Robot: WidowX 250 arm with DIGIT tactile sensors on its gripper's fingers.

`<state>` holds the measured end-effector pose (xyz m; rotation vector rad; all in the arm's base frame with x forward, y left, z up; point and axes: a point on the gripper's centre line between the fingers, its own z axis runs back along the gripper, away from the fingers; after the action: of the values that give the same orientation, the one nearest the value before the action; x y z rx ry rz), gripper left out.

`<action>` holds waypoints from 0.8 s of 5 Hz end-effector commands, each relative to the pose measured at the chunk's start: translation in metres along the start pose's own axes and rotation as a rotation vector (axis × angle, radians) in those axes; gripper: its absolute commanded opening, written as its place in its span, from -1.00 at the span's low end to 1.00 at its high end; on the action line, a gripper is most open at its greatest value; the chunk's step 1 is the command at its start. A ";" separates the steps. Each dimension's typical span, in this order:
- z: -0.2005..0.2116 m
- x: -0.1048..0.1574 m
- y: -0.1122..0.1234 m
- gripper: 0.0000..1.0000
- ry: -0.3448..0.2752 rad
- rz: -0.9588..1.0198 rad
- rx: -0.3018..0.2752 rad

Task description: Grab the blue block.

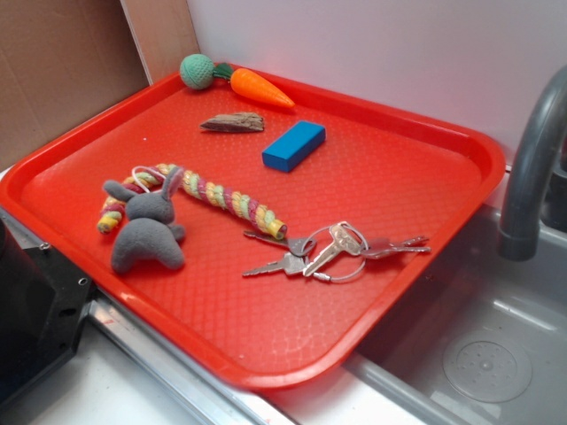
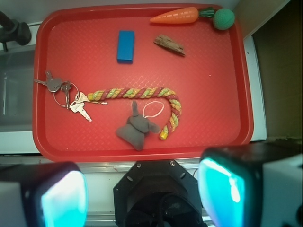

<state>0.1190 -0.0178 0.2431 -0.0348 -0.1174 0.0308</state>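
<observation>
The blue block (image 1: 293, 145) lies flat on the red tray (image 1: 416, 124), right of a brown wood chip and below the orange carrot. In the wrist view the blue block (image 2: 125, 46) lies near the tray's far edge, upper middle. My gripper (image 2: 142, 191) is high above the near edge of the tray (image 2: 52, 137), far from the block. Its two fingers stand wide apart with teal pads (image 2: 222, 189) and nothing between them. The gripper does not show in the exterior view.
On the tray: an orange toy carrot (image 1: 235, 80) with a green ball, a wood chip (image 1: 234, 122), a braided rope (image 1: 226, 199), a grey stuffed rabbit (image 1: 146, 232) and a key bunch (image 1: 332, 248). A grey faucet (image 1: 532, 168) and sink lie right. The black robot base (image 2: 158, 194) is below.
</observation>
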 end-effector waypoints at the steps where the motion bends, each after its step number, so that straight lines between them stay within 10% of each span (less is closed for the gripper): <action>1: 0.000 0.000 0.000 1.00 0.000 0.000 0.000; 2: -0.046 0.042 -0.017 1.00 -0.060 -0.065 -0.117; 4: -0.082 0.096 -0.028 1.00 -0.191 0.289 -0.130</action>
<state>0.2183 -0.0507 0.1694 -0.1652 -0.2836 0.3029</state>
